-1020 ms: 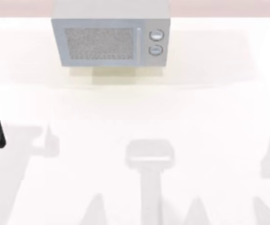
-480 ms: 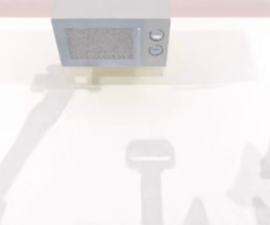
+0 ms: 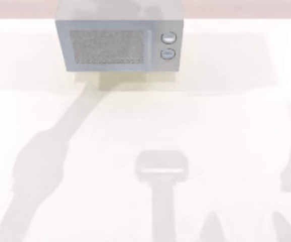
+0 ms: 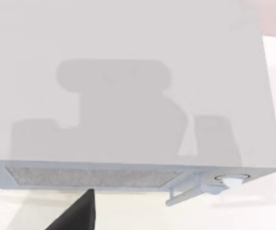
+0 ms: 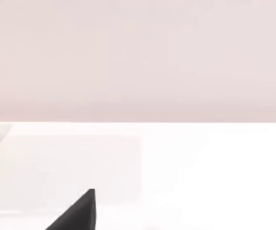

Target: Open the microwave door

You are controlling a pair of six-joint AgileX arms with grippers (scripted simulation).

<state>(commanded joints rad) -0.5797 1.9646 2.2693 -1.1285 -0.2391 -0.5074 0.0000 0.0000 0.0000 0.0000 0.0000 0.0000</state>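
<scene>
Approach step under way: the left gripper [image 4: 75, 215] hovers above the microwave [image 3: 119, 40] at the table's far edge, its door [image 3: 107, 46] shut, jaw state impossible to tell, and next it must drop to the handle [image 4: 183, 195].

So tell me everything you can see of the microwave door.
The microwave door is a flat grey panel covering most of the microwave's front, with a wide speckled mesh window. A slim pale vertical handle runs along the edge next to the two stacked knobs. In the top view it looks shut, flush with the front. Nothing touches it. The left wrist view looks down on the pale top, with the handle sticking out from the front.
</scene>
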